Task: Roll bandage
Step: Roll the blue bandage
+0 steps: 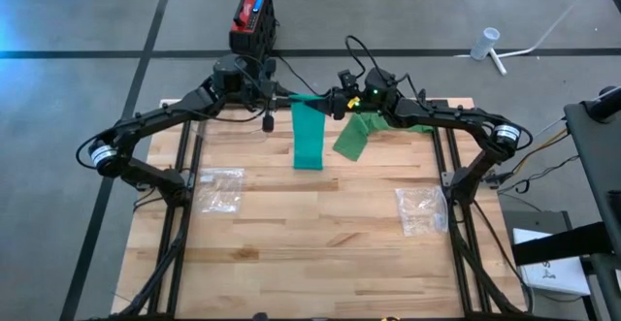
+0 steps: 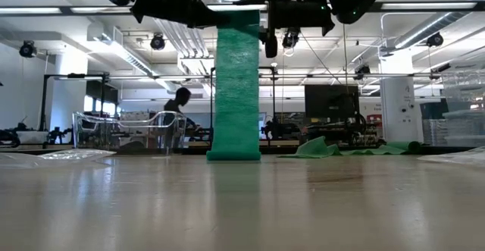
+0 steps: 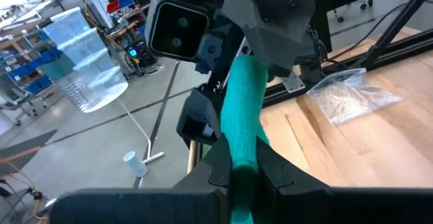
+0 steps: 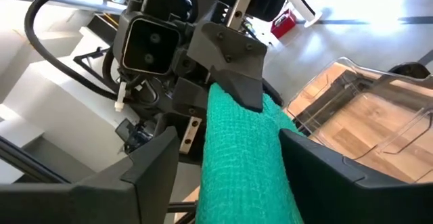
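Note:
A green bandage (image 2: pixel 236 84) hangs as a flat strip from the two grippers at the far middle of the table, and its lower end (image 1: pixel 309 161) rests on the wood. A separate, darker green cloth lies crumpled on the right. My left gripper (image 3: pixel 243 160) is shut on the bandage's top. My right gripper (image 4: pixel 230 143) faces it, open, one finger on either side of the bandage (image 4: pixel 250 170). Whether those fingers touch it I cannot tell. My left gripper pinches the bandage's upper part (image 3: pixel 242 143) between its two fingers, coming nearly level from the table's left side. From there the bandage runs on toward my right gripper, and the strip hangs down with its lower end on the table.
Two clear plastic bags lie on the wood, one at the left (image 1: pixel 218 190) and one at the right (image 1: pixel 422 209). A red and black box (image 1: pixel 254 16) stands on the floor beyond the far edge. Dark frame rails (image 1: pixel 184 185) run along both sides.

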Robot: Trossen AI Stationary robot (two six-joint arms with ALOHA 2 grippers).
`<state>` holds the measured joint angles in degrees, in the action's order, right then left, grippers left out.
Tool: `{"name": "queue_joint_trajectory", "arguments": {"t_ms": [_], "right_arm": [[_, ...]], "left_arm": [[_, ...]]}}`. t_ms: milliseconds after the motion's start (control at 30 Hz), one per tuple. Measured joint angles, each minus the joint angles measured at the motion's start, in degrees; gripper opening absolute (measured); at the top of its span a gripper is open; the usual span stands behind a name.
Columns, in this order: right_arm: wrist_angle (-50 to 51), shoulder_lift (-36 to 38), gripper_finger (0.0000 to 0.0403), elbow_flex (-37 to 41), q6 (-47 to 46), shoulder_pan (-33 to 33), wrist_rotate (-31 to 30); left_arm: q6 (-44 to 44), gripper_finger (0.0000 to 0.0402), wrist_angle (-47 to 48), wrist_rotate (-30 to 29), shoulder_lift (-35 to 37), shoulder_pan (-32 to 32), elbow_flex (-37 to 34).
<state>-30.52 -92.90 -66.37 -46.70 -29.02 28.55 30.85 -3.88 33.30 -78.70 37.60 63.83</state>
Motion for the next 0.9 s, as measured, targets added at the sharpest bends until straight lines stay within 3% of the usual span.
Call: {"name": "queue_joint_trajectory", "arguments": {"t_ms": [267,433,633,900], "right_arm": [[0.00,0.00,0.0239,0.00,-0.76,0.00,0.13],[0.37,0.00,0.0226,0.04,-2.08,-0.09,-0.59],[0.59,0.00,0.0215,0.07,-3.28,-0.09,-1.07],[0.74,0.00,0.0212,0.07,-3.65,-0.15,-2.14]], "left_arm": [[4.51,0.0010,0.08,-0.25,0.00,0.00,-0.02],[10.78,0.0010,0.33,-4.81,0.00,-0.11,-0.01],[17.56,0.0010,0.31,-5.27,0.04,-0.11,-0.35],[18.29,0.0010,0.14,-5.74,0.04,-0.11,-0.48]]}}
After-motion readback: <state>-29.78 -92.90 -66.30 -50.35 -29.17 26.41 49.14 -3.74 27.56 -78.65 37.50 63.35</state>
